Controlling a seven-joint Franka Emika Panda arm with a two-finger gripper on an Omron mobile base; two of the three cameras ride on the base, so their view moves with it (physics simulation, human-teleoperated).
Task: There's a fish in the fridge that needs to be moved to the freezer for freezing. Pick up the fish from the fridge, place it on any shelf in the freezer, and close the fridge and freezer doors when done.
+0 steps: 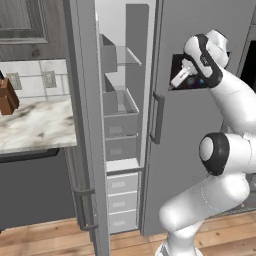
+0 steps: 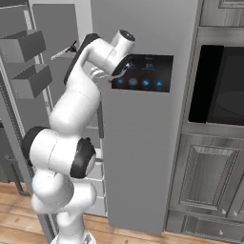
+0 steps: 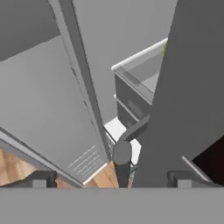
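The white robot arm's two-finger gripper point(image 3: 111, 178) hangs just in front of the tall grey fridge door with the dark blue-icon display panel point(image 2: 143, 72), its dark fingertips point(image 3: 41, 178) spread wide above the door's vertical grey handle point(image 3: 122, 162). Beside it, the plain grey freezer door point(image 1: 85, 125) stands ajar, showing a clear glass shelf point(image 1: 127, 56) and grey drawers point(image 1: 122, 200). The fish cannot be made out.
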